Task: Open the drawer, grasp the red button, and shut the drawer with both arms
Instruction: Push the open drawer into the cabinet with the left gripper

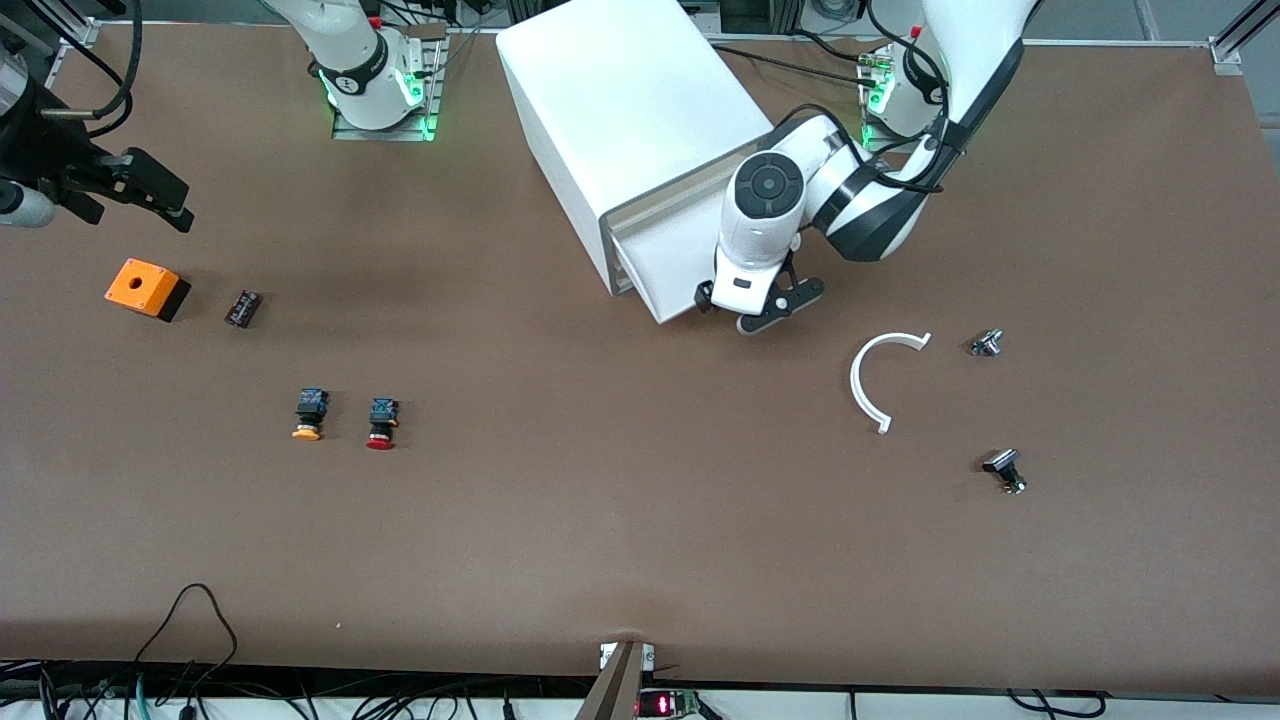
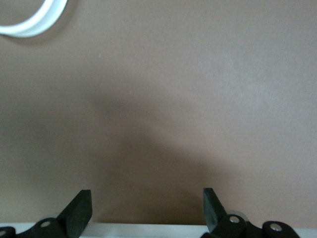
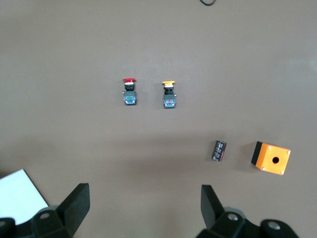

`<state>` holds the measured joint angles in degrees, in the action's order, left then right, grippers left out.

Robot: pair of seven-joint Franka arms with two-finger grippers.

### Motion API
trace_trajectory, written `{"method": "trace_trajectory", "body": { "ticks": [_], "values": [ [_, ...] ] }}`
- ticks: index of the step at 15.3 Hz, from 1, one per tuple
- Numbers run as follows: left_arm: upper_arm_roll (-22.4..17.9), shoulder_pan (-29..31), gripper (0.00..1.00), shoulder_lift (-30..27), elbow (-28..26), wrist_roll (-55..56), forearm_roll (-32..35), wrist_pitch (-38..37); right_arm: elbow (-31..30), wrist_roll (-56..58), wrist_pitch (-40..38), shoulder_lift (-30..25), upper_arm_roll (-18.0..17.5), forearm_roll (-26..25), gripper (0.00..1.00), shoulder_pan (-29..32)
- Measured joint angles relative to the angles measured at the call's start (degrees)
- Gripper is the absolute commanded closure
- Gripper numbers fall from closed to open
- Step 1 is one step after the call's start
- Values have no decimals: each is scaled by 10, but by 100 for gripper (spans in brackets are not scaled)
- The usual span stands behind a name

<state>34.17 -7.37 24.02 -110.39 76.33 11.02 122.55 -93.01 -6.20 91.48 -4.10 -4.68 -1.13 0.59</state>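
The brown counter fills the front view. The white box cabinet stands at upper centre, its front angled toward the lower right of the frame. One drawer projects from that front, open; which tier it is cannot be told.

The left arm reaches in from the upper right. The left pincer sits at the drawer's front edge, released, fingers spread. The left wrist view shows both fingers wide apart with a white edge at the frame bottom.

The right arm waits. The right pincer hangs at the upper left edge of the frame, above the orange box, released.

The white curved strip lies right of centre.

The button lies left of centre on the counter, long axis vertical in the frame, red cap toward the frame bottom. The orange-capped button lies just beside it, parallel. The front view and the right wrist view show the blue rear ends of both bodies.
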Motion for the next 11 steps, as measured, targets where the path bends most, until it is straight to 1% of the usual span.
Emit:
{"method": "trace_trajectory", "body": {
  "ticks": [7,11],
  "values": [
    [35,-11,1,9,-2,0,-23,-10,0,19,-4,-1,0,0,1,0],
    [38,-25,1,17,-2,0,-33,-11,0,23,-4,-1,-1,0,1,0]
  ]
}}
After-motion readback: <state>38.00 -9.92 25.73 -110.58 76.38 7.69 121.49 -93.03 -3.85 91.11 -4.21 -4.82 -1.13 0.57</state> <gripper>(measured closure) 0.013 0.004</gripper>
